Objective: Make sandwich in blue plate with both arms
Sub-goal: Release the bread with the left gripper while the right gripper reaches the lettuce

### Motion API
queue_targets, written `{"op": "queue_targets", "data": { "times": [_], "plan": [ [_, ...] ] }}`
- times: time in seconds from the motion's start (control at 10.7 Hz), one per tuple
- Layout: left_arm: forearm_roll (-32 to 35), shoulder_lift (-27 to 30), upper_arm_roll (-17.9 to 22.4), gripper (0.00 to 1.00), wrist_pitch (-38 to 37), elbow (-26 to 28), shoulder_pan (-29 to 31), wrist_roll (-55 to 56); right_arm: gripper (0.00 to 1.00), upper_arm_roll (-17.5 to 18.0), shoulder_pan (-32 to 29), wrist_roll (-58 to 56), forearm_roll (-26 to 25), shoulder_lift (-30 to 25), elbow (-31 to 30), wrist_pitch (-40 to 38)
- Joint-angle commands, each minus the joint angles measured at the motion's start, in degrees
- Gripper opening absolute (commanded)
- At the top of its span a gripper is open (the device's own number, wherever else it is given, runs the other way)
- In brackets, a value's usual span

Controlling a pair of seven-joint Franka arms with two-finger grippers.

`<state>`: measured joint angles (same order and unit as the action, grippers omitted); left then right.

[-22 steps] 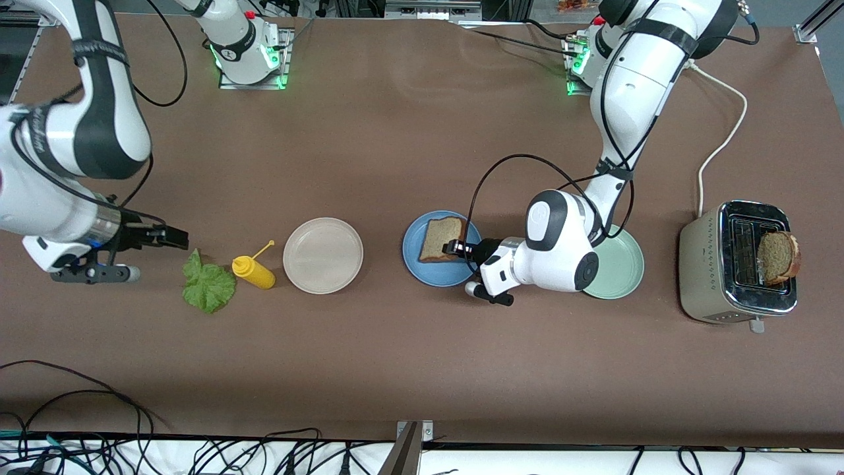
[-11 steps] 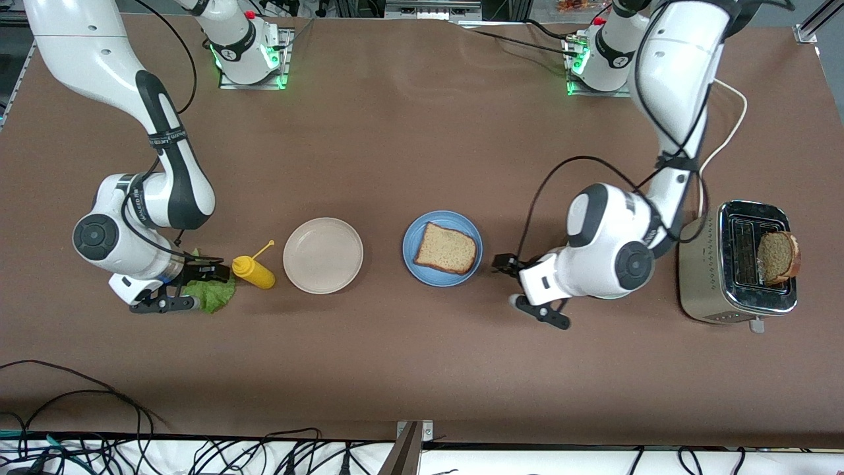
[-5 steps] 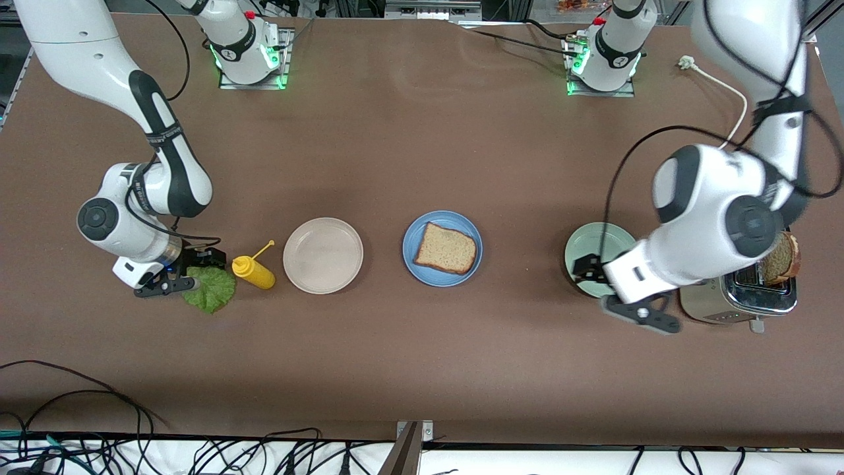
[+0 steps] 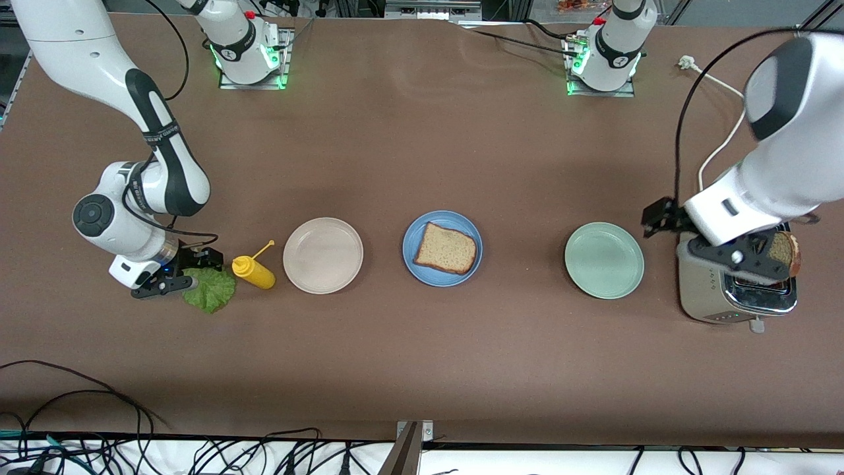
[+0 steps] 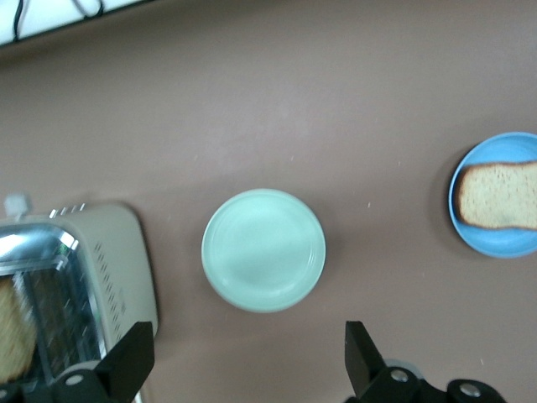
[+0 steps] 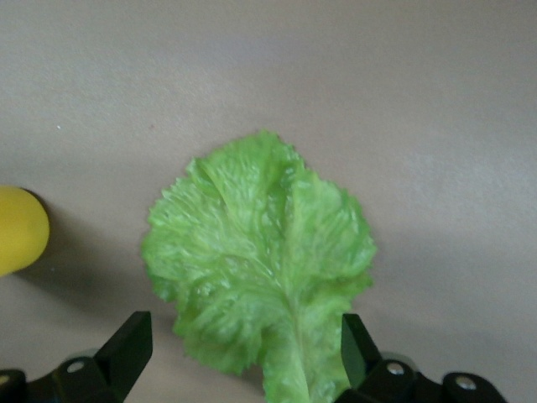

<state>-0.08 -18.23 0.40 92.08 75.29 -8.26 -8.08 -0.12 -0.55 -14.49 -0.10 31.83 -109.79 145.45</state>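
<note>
Right gripper (image 6: 239, 365), jaws apart, straddles the lettuce leaf (image 6: 260, 273): pinch low. Left gripper (image 5: 243, 365), apart, should centre over the toaster (image 4: 732, 280).

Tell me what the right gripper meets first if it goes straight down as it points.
Likely the lettuce: the open right gripper hangs over it, fingers straddling the leaf.

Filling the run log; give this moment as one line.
left gripper: open, over toaster | right gripper: open, over lettuce | blue plate: one bread slice
</note>
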Motion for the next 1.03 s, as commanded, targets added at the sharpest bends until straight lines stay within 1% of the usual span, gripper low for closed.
{"op": "queue_targets", "data": {
  "times": [0.0,0.19,0.28,0.37,0.47,0.56,0.75,0.84,0.93],
  "plan": [
    [0.6,3.9,-0.5,1.0,-4.5,1.3,1.8,0.4,1.0,1.7,-0.9,-1.3,-0.3,0.3,-1.7,4.1],
    [-4.0,5.2,-0.1,1.0,-4.5,2.1,4.0,0.1,1.0,1.9,-2.0,-3.6,-0.4,1.7,-1.7,6.5],
    [-4.0,6.1,-0.4,1.0,-4.5,2.9,4.4,0.1,0.94,2.0,-2.1,-5.6,-0.3,2.0,-1.8,8.3],
    [-4.0,7.6,-0.4,1.0,-4.5,5.6,4.6,0.3,0.86,2.0,-2.5,-7.2,-0.2,2.4,-1.9,8.8],
    [-4.0,10.4,-0.9,1.0,-3.9,9.4,6.2,0.1,0.72,2.0,-2.9,-8.4,-0.2,2.6,-1.9,9.2],
    [-3.8,12.1,-2.8,1.0,-3.4,11.3,7.5,0.2,0.49,2.1,-3.2,-9.4,-0.1,3.0,-1.9,9.5],
    [-3.7,14.1,-3.3,1.0,-2.2,13.0,8.5,-0.1,0.0,2.5,-3.2,-9.3,0.0,2.9,-1.8,9.3],
    [-3.8,15.4,-3.5,1.0,-1.8,14.5,9.3,0.0,0.0,2.6,-3.1,-9.1,0.0,2.5,-1.8,9.0],
    [-3.7,16.5,-3.4,1.0,-1.6,15.7,9.7,0.0,0.0,2.8,-3.0,-8.9,0.3,1.1,-1.8,7.0]
  ]
}}
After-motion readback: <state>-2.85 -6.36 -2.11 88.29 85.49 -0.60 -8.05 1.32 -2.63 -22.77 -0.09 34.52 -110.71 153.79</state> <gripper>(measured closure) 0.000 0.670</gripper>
